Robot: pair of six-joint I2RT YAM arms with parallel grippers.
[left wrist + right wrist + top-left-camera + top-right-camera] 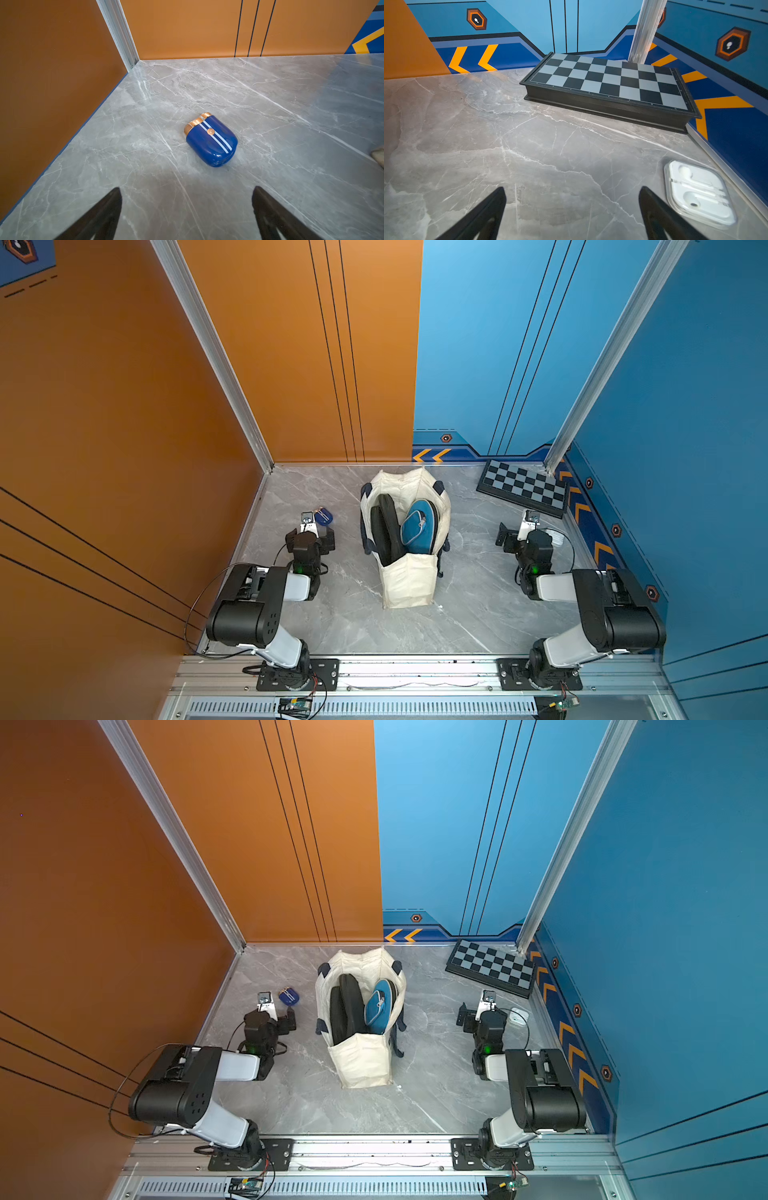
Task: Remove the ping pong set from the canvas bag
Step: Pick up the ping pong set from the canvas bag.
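We see the ping pong set (pixel 417 529) standing inside the canvas bag (pixel 409 585) in the middle of the table (pixel 478 605). Our left hand (pixel 187 188) and right hand (pixel 572 187) are wide open, holding nothing.

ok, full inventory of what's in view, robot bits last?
canvas bag: one, cream with navy handles, standing open mid-table
dark pouches: two, black, upright inside the bag
zipped case: one, blue with grey piping, inside the bag beside the pouches
chequered board: one, black and grey, far right corner
small gadget: one, blue with white stripes and gold trim, on the table left of the bag
earphone box: one, clear and white, on the table near the right wall
table: one, grey marble
left tool: one, black, open, empty
right tool: one, black, open, empty
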